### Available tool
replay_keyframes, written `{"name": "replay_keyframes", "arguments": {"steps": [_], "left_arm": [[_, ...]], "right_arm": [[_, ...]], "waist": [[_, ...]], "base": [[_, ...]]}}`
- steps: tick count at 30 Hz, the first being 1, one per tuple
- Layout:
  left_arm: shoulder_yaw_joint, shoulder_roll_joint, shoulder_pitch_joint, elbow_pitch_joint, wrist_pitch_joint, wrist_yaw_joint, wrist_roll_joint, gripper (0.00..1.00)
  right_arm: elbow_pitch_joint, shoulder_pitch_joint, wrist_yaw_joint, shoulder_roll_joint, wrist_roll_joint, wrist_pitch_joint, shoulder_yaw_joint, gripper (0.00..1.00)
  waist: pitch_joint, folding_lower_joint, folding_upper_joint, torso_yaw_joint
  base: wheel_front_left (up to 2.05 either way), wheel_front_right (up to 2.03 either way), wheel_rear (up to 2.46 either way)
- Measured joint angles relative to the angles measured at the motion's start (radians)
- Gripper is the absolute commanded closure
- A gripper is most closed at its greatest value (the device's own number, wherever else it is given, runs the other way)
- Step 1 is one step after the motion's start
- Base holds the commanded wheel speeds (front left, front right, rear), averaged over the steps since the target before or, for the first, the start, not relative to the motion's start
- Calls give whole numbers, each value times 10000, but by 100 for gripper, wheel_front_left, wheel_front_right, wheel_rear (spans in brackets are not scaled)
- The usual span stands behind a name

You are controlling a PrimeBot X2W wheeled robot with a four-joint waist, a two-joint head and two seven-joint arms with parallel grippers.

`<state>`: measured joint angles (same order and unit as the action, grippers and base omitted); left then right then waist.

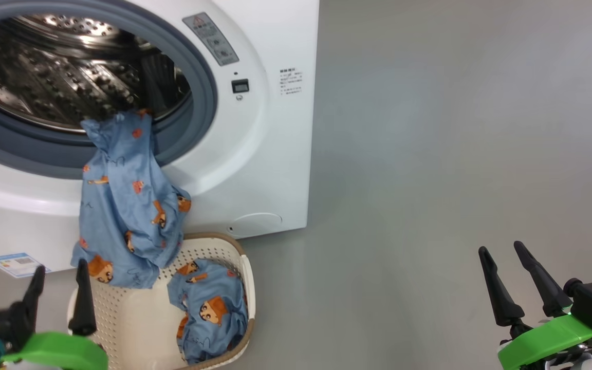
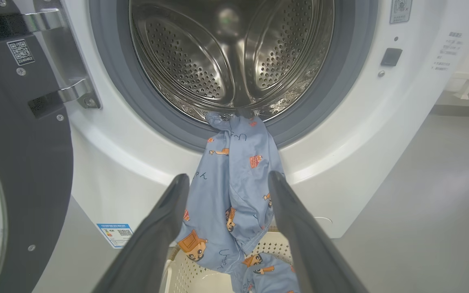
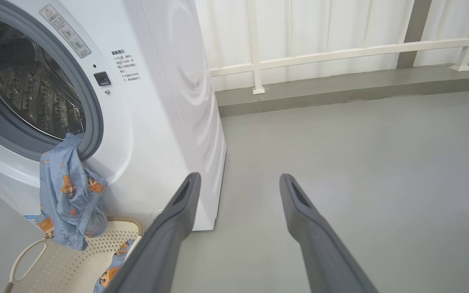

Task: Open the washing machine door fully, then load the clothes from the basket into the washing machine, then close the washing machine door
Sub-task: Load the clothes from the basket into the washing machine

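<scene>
Smooth grey floor (image 3: 360,162) spreads under and ahead of the right gripper (image 3: 239,179); beyond it, a white panelled wall (image 3: 320,28) with a white rail (image 3: 340,55) above a grey kerb (image 3: 340,87).

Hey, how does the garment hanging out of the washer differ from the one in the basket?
The hanging garment has its top caught at the drum lip; the basket garment sits wholly in the basket. The hanging garment drapes long; the basket garment lies bunched. Both share the blue cartoon print.
</scene>
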<state>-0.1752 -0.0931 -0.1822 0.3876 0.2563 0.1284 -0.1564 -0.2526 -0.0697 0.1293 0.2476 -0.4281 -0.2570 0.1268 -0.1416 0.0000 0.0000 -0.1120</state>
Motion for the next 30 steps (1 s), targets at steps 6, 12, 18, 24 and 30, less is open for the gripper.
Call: {"name": "replay_keyframes", "arguments": {"steps": [6, 12, 18, 24, 30], "left_arm": [[-105, 150, 836, -543, -8, 0, -6, 0], [-276, 186, 1435, -1110, -8, 0, -10, 0], [-347, 293, 2038, -1542, -8, 0, -38, 0], [-445, 422, 2261, -1691, -8, 0, -82, 0], [-504, 443, 2261, -1730, -8, 0, -81, 0]], "right_arm": [[44, 176, 0, 102, -63, 0, -84, 0], [86, 639, 0, 86, -44, 0, -217, 0], [178, 768, 0, 58, 42, 0, -270, 0], [174, 1000, 0, -6, 75, 0, -268, 0], [171, 999, 0, -8, 75, 0, -265, 0]], "waist": [[354, 0, 0, 195], [533, 0, 0, 368], [697, 0, 0, 473], [791, 0, 0, 537], [776, 0, 0, 505]], "base": [[0, 0, 0], [0, 0, 0], [0, 0, 0], [0, 0, 0], [0, 0, 0]]}}
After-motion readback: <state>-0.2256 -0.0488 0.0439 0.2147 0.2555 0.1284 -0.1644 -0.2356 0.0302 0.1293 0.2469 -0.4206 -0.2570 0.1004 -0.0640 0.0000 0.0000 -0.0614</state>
